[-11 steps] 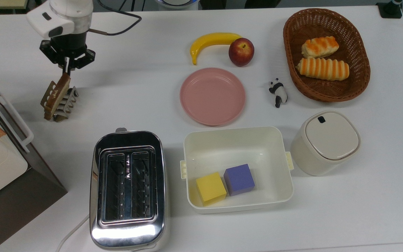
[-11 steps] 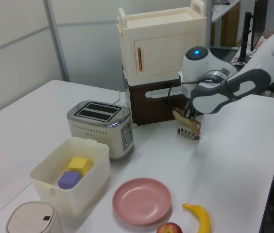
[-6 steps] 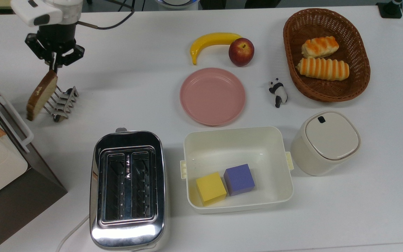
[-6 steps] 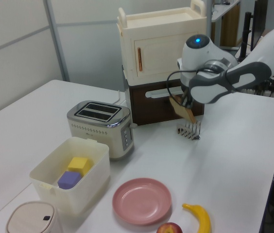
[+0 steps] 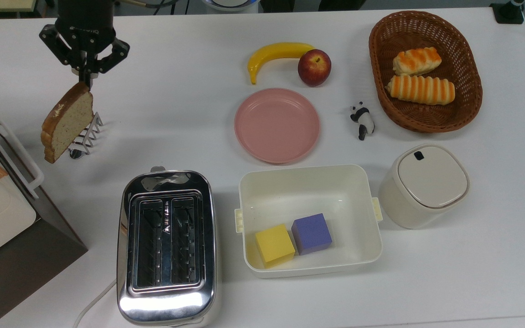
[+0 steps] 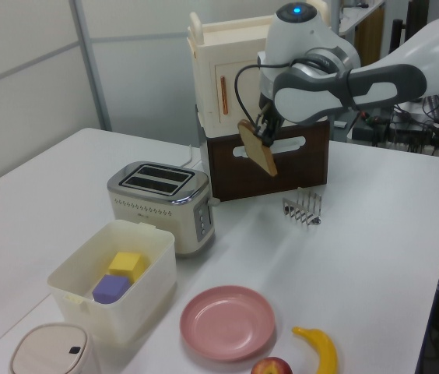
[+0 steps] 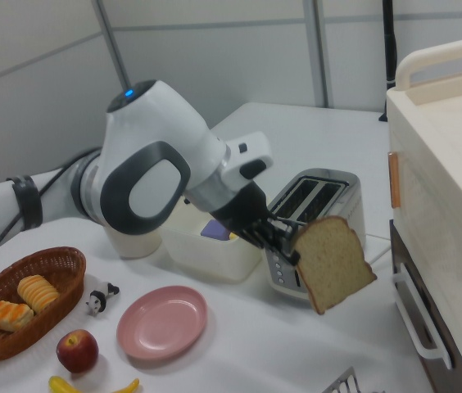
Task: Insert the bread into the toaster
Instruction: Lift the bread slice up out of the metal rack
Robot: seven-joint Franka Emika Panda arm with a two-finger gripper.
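In the top view the arm's upper body is cut off by the frame edge, and the bread [image 5: 67,120] partly covers the wire toast rack [image 5: 85,136]. The arm reaches over the tabletop [image 5: 198,127] with the gripper [image 5: 85,76] pinching the slice's top edge; the slice hangs tilted in the air above the rack. The toaster [image 5: 167,248] stands well apart, both slots unfilled.

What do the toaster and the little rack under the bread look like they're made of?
The toaster looks like polished chrome-finished metal: its shell mirrors the room. The rack seems to be thin bright wire, probably metal, bent into loops. The bread hangs above it from the pincer.
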